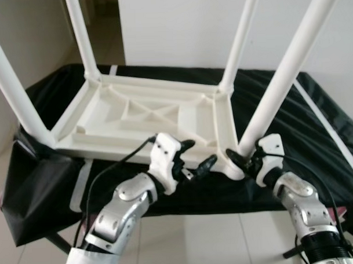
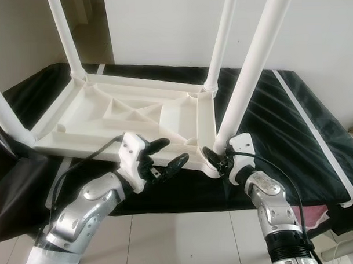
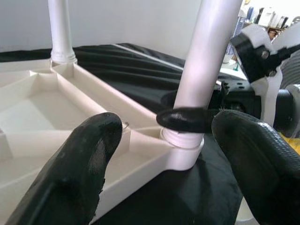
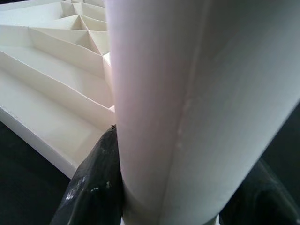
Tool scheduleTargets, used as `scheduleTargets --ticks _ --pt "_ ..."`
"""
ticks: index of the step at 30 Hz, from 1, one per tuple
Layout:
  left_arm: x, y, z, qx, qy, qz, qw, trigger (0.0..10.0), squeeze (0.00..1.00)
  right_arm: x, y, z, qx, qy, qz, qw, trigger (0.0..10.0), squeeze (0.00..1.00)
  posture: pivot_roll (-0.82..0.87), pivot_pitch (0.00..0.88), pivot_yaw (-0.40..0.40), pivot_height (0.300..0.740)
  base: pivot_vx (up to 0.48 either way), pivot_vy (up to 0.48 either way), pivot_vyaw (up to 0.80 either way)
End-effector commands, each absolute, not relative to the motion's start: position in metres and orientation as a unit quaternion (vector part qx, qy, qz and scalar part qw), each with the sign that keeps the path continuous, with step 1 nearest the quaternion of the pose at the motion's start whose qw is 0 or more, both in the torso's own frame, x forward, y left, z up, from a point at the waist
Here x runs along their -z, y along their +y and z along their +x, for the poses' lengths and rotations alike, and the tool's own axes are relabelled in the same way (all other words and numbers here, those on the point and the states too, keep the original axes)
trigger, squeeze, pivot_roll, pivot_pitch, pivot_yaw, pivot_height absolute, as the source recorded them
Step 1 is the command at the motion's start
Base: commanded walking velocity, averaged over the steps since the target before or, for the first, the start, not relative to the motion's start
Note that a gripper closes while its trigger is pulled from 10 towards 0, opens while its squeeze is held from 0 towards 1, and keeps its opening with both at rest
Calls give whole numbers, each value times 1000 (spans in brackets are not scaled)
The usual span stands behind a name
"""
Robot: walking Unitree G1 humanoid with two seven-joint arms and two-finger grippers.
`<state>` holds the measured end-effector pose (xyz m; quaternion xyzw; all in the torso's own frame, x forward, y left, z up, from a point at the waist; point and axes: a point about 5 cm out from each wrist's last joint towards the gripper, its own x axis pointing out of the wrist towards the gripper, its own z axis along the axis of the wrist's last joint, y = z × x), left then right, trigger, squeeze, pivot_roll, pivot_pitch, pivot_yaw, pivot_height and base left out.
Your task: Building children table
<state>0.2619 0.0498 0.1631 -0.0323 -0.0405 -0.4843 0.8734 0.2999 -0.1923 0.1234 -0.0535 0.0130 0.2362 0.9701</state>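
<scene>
A white plastic children's table [image 1: 135, 119] lies upside down on a black-covered surface, its ribbed underside facing up. Its legs stand upward. My right gripper [image 1: 240, 159] is shut on the base of the near right leg [image 1: 279, 88], just above its corner socket. The right wrist view has that leg [image 4: 197, 93] close up between the black fingers [image 4: 93, 187]. My left gripper [image 1: 200, 153] is open at the table's near edge, just left of that corner. The left wrist view looks between its fingers [image 3: 89, 154] at the same leg [image 3: 211, 51].
The other legs rise at the near left [image 1: 12, 85], far left [image 1: 80, 31] and far right [image 1: 240, 37]. The black cover [image 1: 315, 127] spreads right of the table and drapes down at the left. A white wall stands behind. Pale tiled floor [image 1: 198, 241] lies below.
</scene>
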Motion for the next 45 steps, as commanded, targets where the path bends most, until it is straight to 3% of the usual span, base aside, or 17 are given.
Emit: scheduleTargets --ticks 1,5,10,19,23,32,36,40,45 --pt "-163 45 255 526 -40 -26 849 10000 0 -115 -192 297 -240 33 -74 967 10000 0 6 13 -74 740 0 0 0" --pt "-162 46 254 526 -37 -25 849 10000 0 -115 -194 297 -219 30 -62 973 10000 0 4 11 -73 740 0 0 0" --pt "-160 43 252 532 -35 -27 846 10000 0 -113 -201 301 -111 33 -51 992 10000 0 -3 7 -76 740 0 0 0" --pt "-158 40 250 538 -31 -24 842 10000 0 -108 -193 297 -81 32 -31 996 10000 0 -8 6 -75 740 0 0 0" --pt "-158 40 249 541 -31 -22 840 10000 0 -109 -196 297 4 22 -15 1000 10000 0 -10 0 -75 740 0 0 0" --pt "-157 35 245 547 -31 -30 836 10000 0 -104 -186 296 117 31 -6 993 10000 0 -8 0 -74 740 0 0 0" --pt "-156 29 243 551 -31 -33 833 10000 0 -100 -180 296 213 46 -7 976 10000 0 0 0 -78 740 0 0 0" --pt "-159 28 245 548 -37 -37 835 10000 0 -100 -165 296 193 41 3 980 10000 0 4 0 -76 740 0 0 0" --pt "-159 28 245 549 -36 -37 834 10000 0 -100 -163 295 195 42 6 980 10000 0 6 0 -73 740 0 0 0"
